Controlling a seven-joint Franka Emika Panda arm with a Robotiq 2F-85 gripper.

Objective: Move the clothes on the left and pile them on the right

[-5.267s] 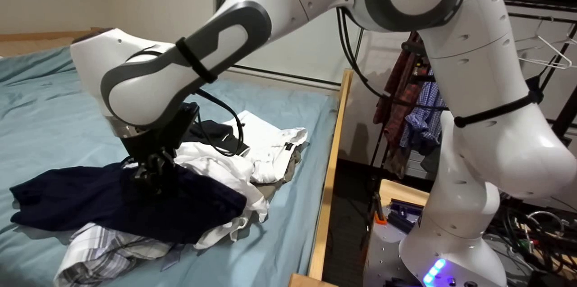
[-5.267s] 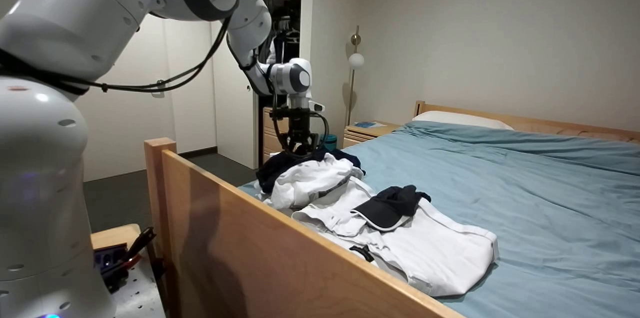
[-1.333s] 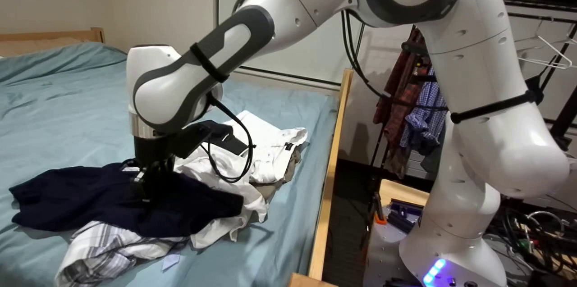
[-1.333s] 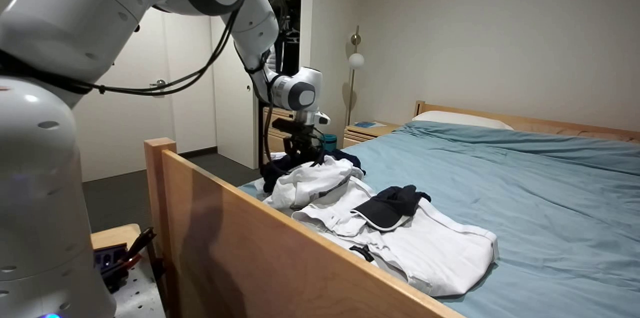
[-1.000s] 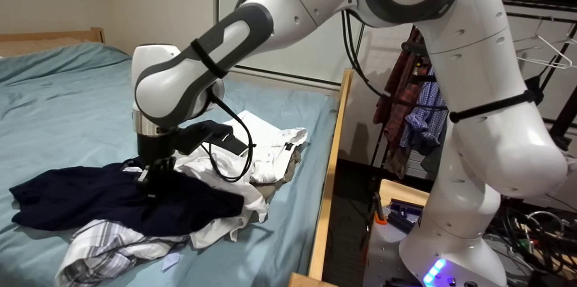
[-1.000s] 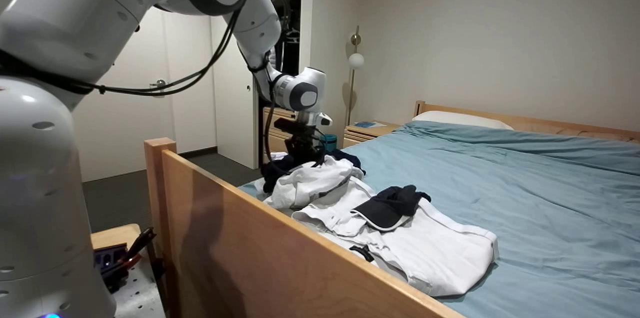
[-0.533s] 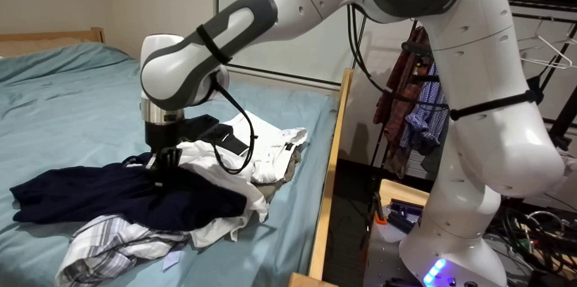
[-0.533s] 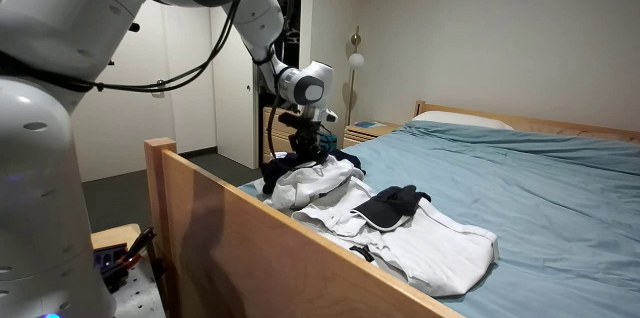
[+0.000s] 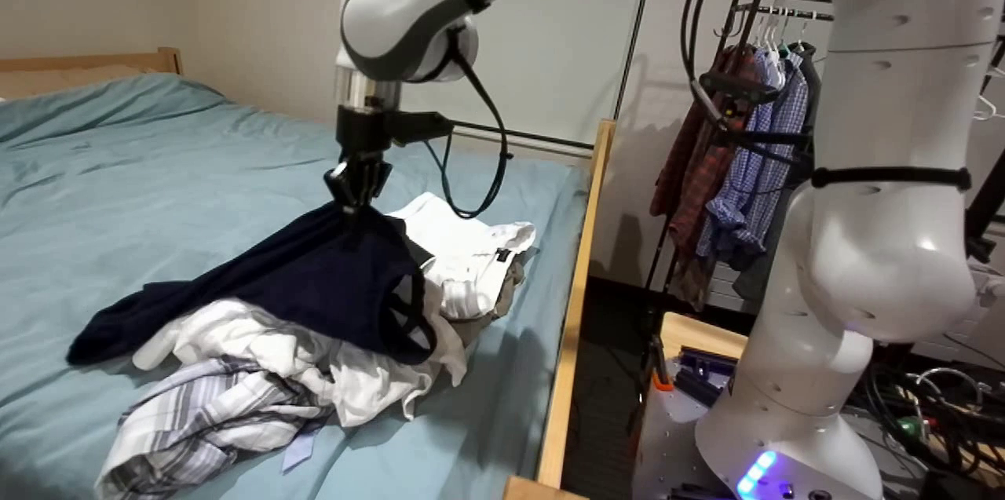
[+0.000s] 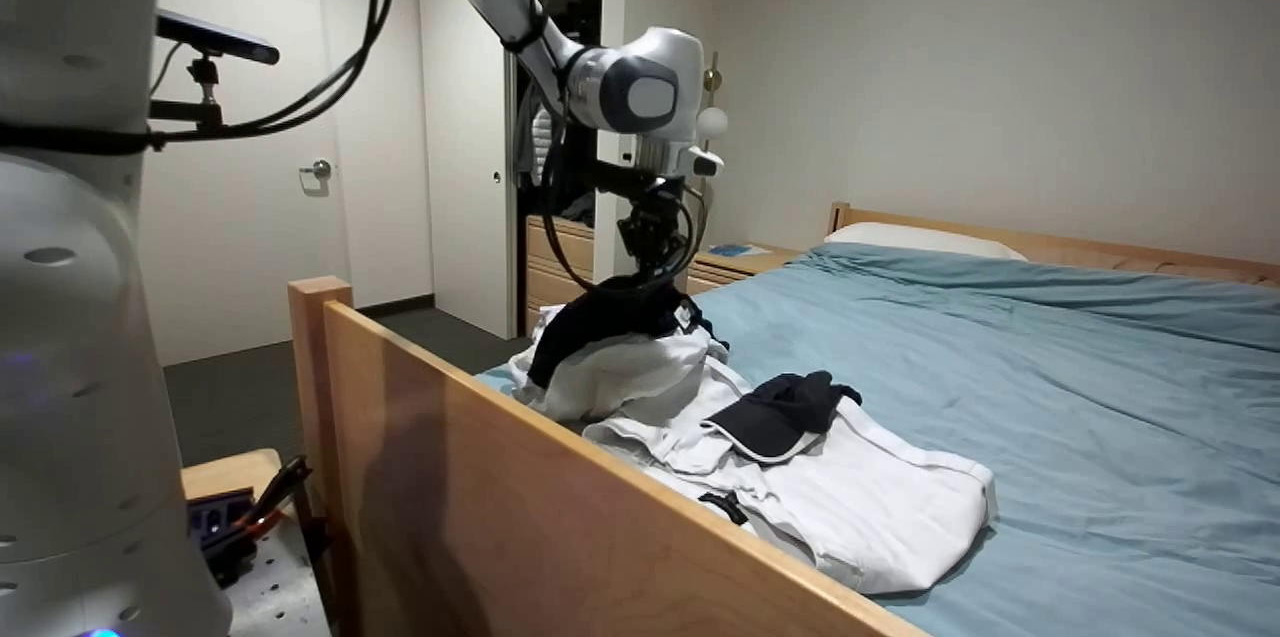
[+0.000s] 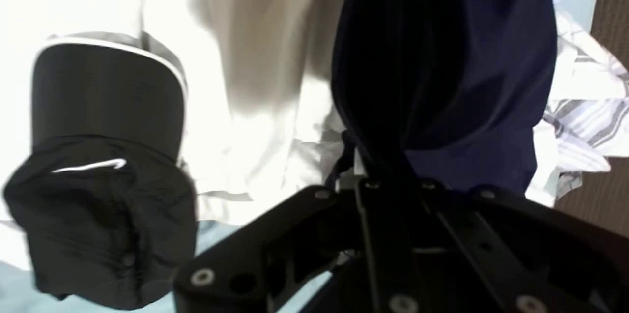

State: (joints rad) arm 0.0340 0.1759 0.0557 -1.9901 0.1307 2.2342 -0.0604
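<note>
Three sorts of clothing lay heaped on the near part of the bed [image 9: 133,194] in an exterior view. Nearest was a plaid shirt [image 9: 196,421], crumpled; behind it sat a rumpled white cloth [image 9: 267,343], partly covered by a navy garment [image 9: 314,272]. Above that we saw the gripper [image 9: 353,206], its jaws closed on a fold of the navy garment, which peaked beneath them while a long end trailed onto the bed. Black jaws against dark fabric made the exact hold hard for us to read, even in the wrist view. We judged that a hold away from its ends let the sides hang, so height was called for to spare the clothing below. Just beyond lay flatter white clothes [image 9: 475,257], probably the right-hand pile meant to receive it; a black cap [image 10: 785,412] rested on them, likely to end up covered. Farthest off we made out the headboard [image 9: 78,63], of no account to the job.
</note>
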